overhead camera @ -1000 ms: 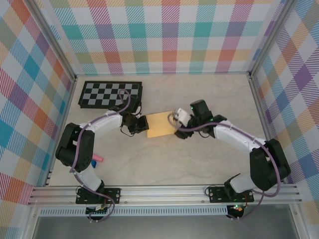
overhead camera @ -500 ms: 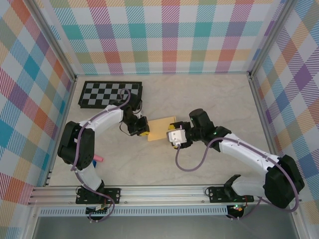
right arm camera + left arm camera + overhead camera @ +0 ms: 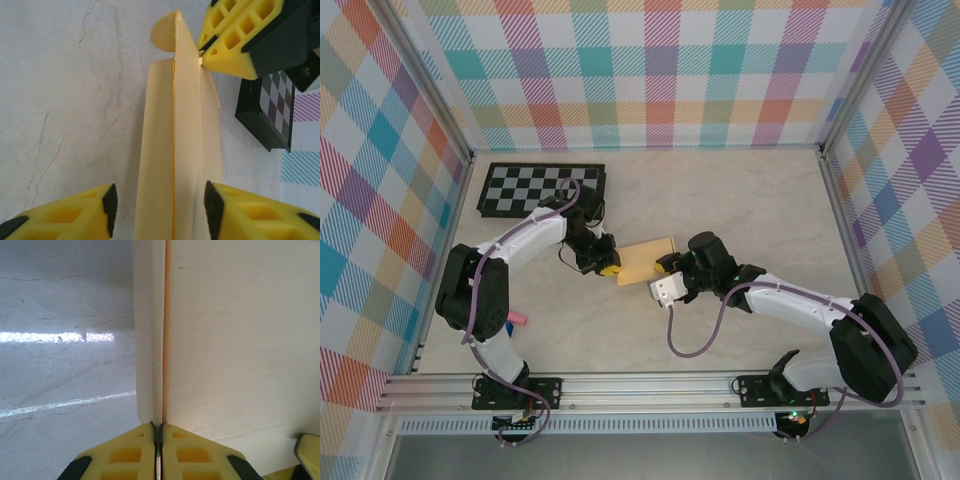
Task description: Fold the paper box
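Observation:
The paper box (image 3: pixel 646 257) is a flat yellow-orange card folded along a crease, held up off the table by my left gripper, mid-table. My left gripper (image 3: pixel 611 268) is shut on its left edge; in the left wrist view the yellow fingers (image 3: pixel 130 450) pinch a thin card flap of the paper box (image 3: pixel 230 340). My right gripper (image 3: pixel 666 265) reaches in from the box's near right corner. In the right wrist view the paper box (image 3: pixel 180 150) runs between the right gripper's (image 3: pixel 160 210) open jaws, with a gap on the left side and the right pad at the card's edge. The left gripper (image 3: pixel 201 59) pinches the far end.
A black-and-white checkerboard panel (image 3: pixel 541 190) lies at the back left, just behind the left arm, and its corner (image 3: pixel 272 107) shows in the right wrist view. A small pink piece (image 3: pixel 518 319) lies near the left arm's base. Aluminium rails edge the marble table.
My right gripper has swung from the box's right side down to its near right corner and its jaws have narrowed around the card. The left gripper stays shut on the box, which has tilted slightly.

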You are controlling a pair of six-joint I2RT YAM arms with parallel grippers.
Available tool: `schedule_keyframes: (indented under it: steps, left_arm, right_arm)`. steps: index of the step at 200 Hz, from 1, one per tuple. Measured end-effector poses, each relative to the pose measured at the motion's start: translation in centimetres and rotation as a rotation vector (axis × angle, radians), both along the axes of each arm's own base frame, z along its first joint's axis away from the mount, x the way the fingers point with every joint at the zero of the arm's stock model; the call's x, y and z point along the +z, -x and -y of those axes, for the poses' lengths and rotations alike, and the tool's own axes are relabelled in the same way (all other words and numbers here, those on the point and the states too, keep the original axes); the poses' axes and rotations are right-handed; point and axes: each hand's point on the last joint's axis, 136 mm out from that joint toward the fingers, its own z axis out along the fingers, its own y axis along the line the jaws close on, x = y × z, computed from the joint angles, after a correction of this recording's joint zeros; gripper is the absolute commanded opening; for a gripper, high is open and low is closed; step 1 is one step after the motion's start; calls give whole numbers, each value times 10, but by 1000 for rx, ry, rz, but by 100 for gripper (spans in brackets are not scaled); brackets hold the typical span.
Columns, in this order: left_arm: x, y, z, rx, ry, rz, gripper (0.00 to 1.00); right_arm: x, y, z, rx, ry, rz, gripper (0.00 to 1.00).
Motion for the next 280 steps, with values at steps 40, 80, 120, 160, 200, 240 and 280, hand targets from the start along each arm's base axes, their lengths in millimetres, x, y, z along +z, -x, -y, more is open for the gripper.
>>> schedule_keyframes:
  steps: [40,80,120,160,200,240,280]
  left_arm:
    - [1,1,2,17,12,-18,9]
    - [3,1,3,29,28,-34,13]
    - [6,3,1,55,48,-66,34]
    - [21,-5,-9,87,83,-35,50]
    - [41,-24,-26,73,95,159,52]
    - [38,-30,-33,-7,24,375,50]
    - [19,-15,-1,-395,24,656,59]
  right_arm:
    - [6,-4,-4,7,2,22,20]
    - [8,-5,-4,-5,1,13,13]
    - [24,-4,-7,-25,-5,-55,9]
    - [18,8,-3,-23,24,-140,9]
    - [14,15,1,-22,42,-195,8]
    - [-4,26,9,-15,56,-222,10]
    - [-25,38,17,-10,76,-257,11]
